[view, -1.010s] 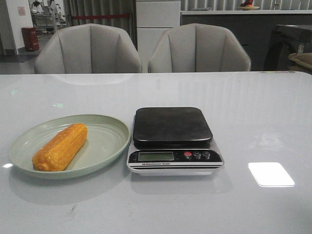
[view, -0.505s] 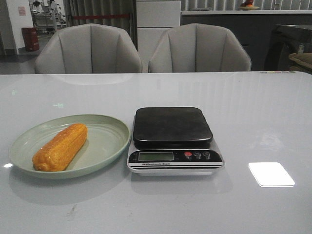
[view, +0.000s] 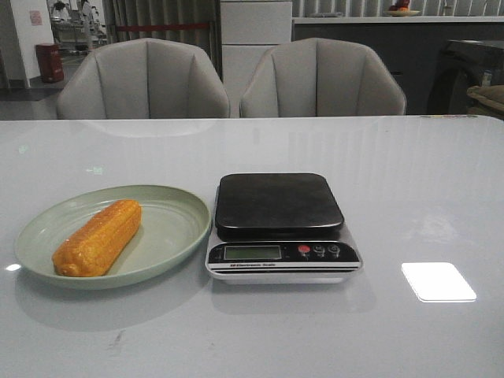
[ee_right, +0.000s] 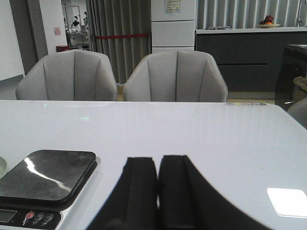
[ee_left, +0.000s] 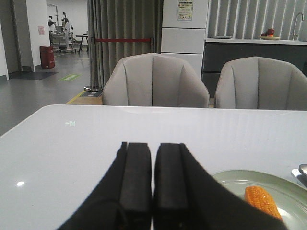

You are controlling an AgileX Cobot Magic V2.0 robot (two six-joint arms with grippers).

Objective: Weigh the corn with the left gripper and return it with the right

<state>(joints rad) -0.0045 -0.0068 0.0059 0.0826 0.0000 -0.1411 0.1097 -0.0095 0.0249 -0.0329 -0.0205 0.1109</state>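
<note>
The orange-yellow corn (view: 98,237) lies slantwise in a pale green plate (view: 169,236) at the table's front left. Its end also shows in the left wrist view (ee_left: 261,201) on the plate (ee_left: 240,179). A kitchen scale (view: 279,227) with a black platform stands just right of the plate; it also shows in the right wrist view (ee_right: 45,179). Neither gripper shows in the front view. My left gripper (ee_left: 152,146) is shut and empty, high over the table to the left of the plate. My right gripper (ee_right: 158,159) is shut and empty, to the right of the scale.
Two grey chairs (view: 142,79) (view: 321,77) stand behind the table's far edge. A bright light reflection (view: 438,281) lies on the glossy white table (view: 409,181) at the front right.
</note>
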